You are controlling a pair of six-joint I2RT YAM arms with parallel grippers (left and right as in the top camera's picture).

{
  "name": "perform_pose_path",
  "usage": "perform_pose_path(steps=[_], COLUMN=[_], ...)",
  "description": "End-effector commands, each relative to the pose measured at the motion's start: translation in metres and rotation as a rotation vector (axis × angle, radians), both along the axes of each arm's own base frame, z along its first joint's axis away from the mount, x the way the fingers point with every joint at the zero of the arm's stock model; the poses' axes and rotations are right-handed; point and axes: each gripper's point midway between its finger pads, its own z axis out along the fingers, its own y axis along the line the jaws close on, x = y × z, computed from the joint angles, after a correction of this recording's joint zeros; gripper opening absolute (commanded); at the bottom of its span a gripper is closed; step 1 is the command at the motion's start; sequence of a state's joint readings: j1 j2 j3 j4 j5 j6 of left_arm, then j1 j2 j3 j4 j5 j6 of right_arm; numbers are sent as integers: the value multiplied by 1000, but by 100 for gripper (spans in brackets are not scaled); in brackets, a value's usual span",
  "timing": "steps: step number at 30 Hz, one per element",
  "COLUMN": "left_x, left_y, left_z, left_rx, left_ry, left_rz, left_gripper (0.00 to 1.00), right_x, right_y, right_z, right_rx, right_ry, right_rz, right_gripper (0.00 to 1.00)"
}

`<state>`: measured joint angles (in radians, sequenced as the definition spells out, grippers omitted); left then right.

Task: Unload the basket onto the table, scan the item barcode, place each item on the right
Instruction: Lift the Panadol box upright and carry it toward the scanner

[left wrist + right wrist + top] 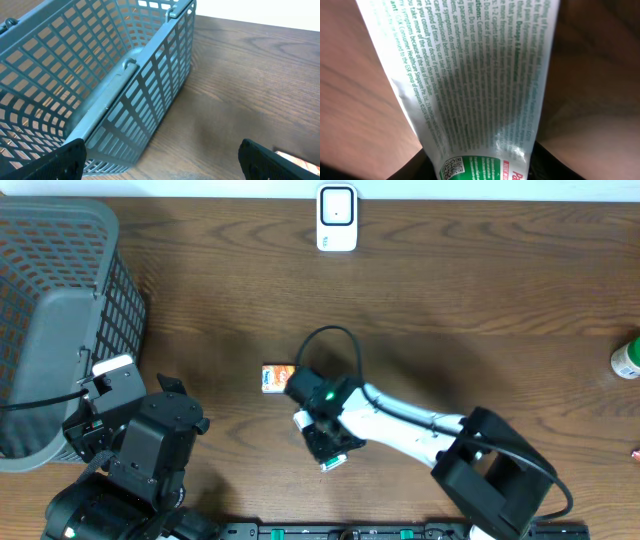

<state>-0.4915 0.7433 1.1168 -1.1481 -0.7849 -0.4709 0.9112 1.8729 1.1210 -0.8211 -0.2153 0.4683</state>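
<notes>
My right gripper (326, 448) is closed on the box (470, 75), with one dark finger showing at each side of its lower end in the wrist view. The box is white with dense green print and a green band and a small square code at the end farthest from my camera. It fills most of that view, so I cannot tell whether it is clear of the desk (480, 280) or resting on it. From overhead the box sits towards the near edge, about midway along it, with only its green-and-white tip poking out past my fingers. My left gripper (165, 162) is spread wide with nothing between the jaws, one black finger (270, 162) at each lower corner of its view, and that arm is folded over the near-left corner. The desk is dark brown wood with long grain running left to right, matt, with soft shadows under my arms. A pale strip of wall (500, 188) runs behind the far edge. A grey mesh basket (50, 310) takes up the far-left corner and much of the left edge, its handle folded down. The white scanner (337, 218) stands at the far edge, near its middle and well apart from the box. A small orange pack (277, 378) lies flat near the desk's centre, just beside my right wrist. A green bottle (627, 358) is at the right edge.
</notes>
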Motion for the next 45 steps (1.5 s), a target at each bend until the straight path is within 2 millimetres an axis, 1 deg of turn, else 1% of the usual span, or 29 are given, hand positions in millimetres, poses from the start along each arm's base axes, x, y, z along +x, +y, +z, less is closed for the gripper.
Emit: perform_pose_path(steps=[1,3,5,8,10,13,17,22,24,28,30,33,35,38,40,45], left_x=[-1,-1,-1,-1,-1,-1,-1,-1,-1,-1,-1,-1,-1,-1,-1,-1], left_y=[3,3,3,3,3,3,3,3,3,3,3,3,3,3,3,3], left_z=[3,3,3,3,3,3,3,3,3,3,3,3,3,3,3,3], left_rx=[10,10,10,10,10,10,10,10,10,10,10,10,10,10,10,10], left_ry=[-5,-5,-5,-5,-5,-5,-5,-5,-5,-5,-5,-5,-5,-5,-5,-5], left_rz=[10,10,10,10,10,10,10,10,10,10,10,10,10,10,10,10], left_gripper=[97,97,97,97,97,97,97,97,97,97,97,97,97,97,97,97], right_x=[-4,4,11,17,21,26,31,40,43,49,52,57,64,86,106,134], right_y=[-14,-15,-14,-10,-7,-5,-6,-18,-19,-20,-23,-26,-28,-34,-37,-33], right_z=[5,18,35,65,89,116,140,146,152,172,173,168,158,136,128,134], right_rx=[59,124,222,398,543,712,883,962,1007,1131,1141,1111,1056,914,846,855], right_ry=[74,80,98,135,159,171,170,83,73,77,69,40,-8,-95,-152,-302], right_rz=[52,47,36,26,27,42,83,171,167,141,131,133,153,132,78,114], right_gripper=[42,41,40,38,38,38,38,36,36,35,35,35,36,37,37,39])
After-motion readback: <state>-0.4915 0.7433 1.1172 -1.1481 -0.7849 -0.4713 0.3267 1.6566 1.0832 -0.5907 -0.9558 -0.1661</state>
